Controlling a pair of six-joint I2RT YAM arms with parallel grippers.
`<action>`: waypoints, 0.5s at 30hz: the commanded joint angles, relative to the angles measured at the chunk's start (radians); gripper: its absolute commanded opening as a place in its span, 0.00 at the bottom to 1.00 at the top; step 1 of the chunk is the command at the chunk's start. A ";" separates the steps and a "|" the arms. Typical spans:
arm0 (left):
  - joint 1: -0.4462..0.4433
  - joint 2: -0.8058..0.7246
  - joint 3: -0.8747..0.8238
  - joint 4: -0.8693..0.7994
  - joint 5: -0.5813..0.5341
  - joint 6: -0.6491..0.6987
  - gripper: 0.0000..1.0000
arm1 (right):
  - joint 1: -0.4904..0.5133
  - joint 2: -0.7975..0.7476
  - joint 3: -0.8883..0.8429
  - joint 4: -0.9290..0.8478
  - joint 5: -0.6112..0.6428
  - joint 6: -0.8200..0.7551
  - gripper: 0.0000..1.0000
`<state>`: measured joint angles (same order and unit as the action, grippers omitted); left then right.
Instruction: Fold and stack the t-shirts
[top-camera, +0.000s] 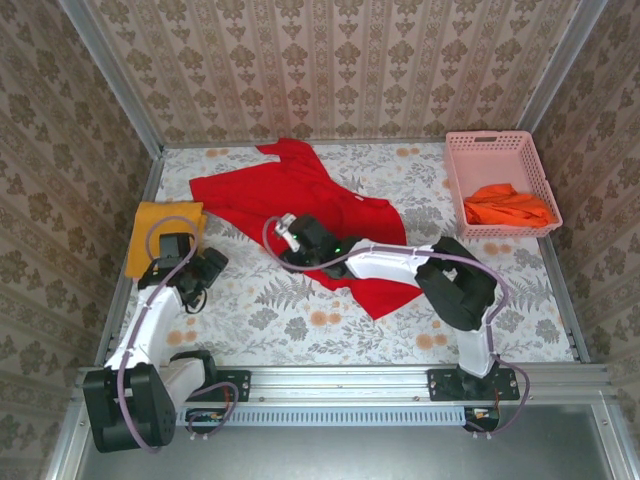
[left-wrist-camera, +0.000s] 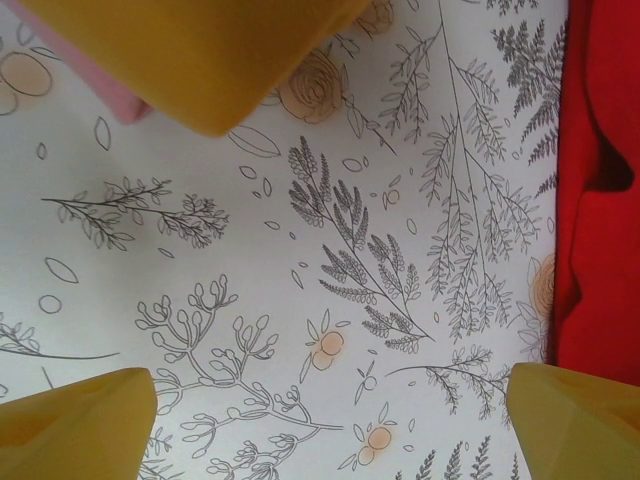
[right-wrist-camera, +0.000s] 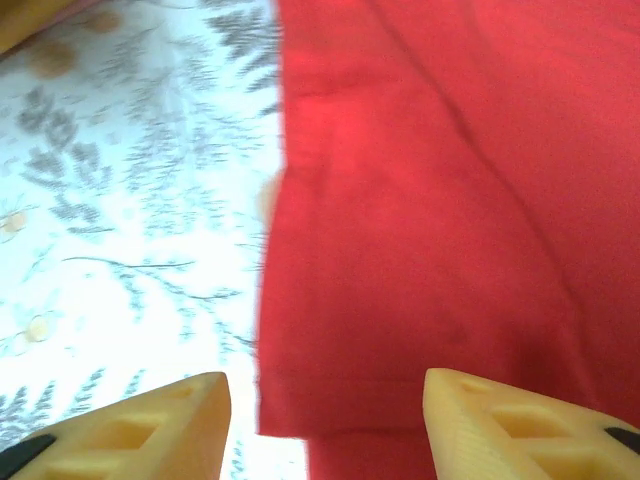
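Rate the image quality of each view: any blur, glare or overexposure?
Top external: evenly lit, sharp, no glare. Left wrist: floral tablecloth crisp, fingers at the lower corners soft-edged. Right wrist: blurred throughout, tablecloth print smeared and washed out, red t-shirt folds soft.

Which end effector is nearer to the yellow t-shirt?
Left. The left end effector is beside the yellow t-shirt; the right end effector is farther off, at the red t-shirt.
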<state>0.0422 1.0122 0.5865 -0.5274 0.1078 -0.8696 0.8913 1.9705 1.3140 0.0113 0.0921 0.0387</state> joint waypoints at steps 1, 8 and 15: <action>0.014 -0.027 0.004 -0.023 0.011 0.020 0.92 | 0.005 0.080 0.073 -0.088 -0.009 -0.049 0.50; 0.024 -0.051 -0.009 -0.034 0.012 0.023 0.92 | -0.004 0.146 0.126 -0.135 -0.018 -0.027 0.39; 0.031 -0.056 -0.013 -0.032 0.015 0.025 0.92 | -0.024 0.157 0.128 -0.143 -0.047 -0.004 0.26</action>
<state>0.0631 0.9710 0.5865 -0.5388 0.1127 -0.8661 0.8761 2.1128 1.4113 -0.1093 0.0677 0.0216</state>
